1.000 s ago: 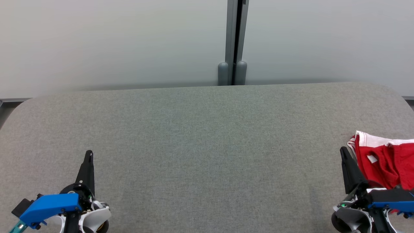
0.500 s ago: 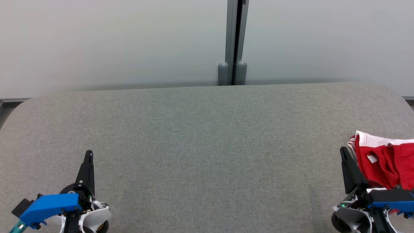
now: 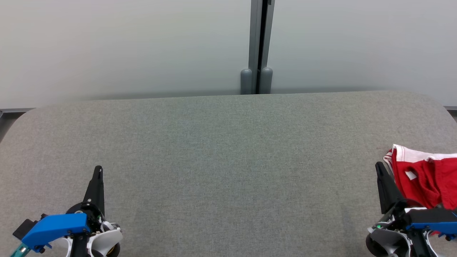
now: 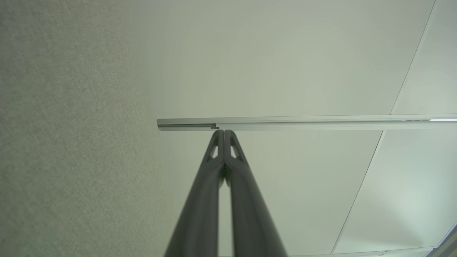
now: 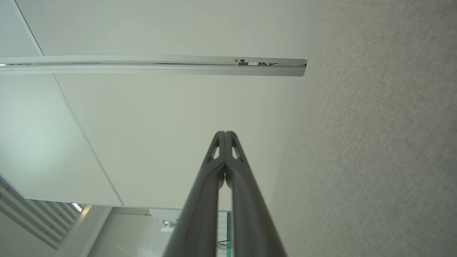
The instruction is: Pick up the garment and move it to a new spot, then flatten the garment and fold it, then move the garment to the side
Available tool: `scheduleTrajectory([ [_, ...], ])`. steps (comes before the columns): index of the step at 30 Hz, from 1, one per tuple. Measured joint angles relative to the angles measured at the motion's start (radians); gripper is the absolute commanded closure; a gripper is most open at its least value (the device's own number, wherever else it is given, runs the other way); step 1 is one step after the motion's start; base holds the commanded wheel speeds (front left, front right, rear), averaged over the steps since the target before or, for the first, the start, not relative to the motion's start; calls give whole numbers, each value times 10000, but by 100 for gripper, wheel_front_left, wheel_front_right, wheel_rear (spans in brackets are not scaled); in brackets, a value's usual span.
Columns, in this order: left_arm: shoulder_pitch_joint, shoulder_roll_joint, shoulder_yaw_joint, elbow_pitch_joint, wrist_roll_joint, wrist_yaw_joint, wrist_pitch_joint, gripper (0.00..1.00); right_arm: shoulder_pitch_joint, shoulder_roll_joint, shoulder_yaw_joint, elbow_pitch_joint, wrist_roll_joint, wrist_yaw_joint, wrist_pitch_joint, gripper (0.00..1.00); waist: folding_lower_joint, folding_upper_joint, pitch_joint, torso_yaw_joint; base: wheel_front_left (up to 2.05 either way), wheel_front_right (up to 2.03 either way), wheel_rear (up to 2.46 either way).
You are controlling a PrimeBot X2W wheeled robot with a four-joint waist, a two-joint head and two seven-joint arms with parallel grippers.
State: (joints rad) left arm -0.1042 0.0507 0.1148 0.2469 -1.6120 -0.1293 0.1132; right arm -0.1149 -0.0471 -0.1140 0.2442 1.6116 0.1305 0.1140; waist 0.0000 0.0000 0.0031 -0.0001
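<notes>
A red garment [image 3: 425, 182] with white trim lies bunched at the right edge of the grey felt table [image 3: 228, 150], partly cut off by the picture's edge. My right gripper [image 3: 378, 167] stands just left of the garment, shut and empty, its dark fingers pointing up the head view. At the lower left my left gripper [image 3: 98, 169] is also shut, over bare felt, far from the garment. In the wrist views both grippers, left [image 4: 224, 132] and right [image 5: 225, 134], show their fingertips pressed together, aimed past the table at the pale wall.
A pale partition wall [image 3: 125, 46] runs behind the table, with a grey vertical post [image 3: 257, 46] at its middle. The table has rounded far corners. Wall panels and a metal rail [image 4: 303, 122] fill the background of the wrist views.
</notes>
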Motion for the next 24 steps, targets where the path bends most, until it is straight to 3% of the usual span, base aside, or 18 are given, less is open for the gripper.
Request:
scheduleTrajectory([
  [24, 0, 0, 0, -2, 0, 0, 0, 100, 1, 0, 0, 0, 0, 0, 0, 100, 0, 0, 0, 0, 0, 0, 0],
])
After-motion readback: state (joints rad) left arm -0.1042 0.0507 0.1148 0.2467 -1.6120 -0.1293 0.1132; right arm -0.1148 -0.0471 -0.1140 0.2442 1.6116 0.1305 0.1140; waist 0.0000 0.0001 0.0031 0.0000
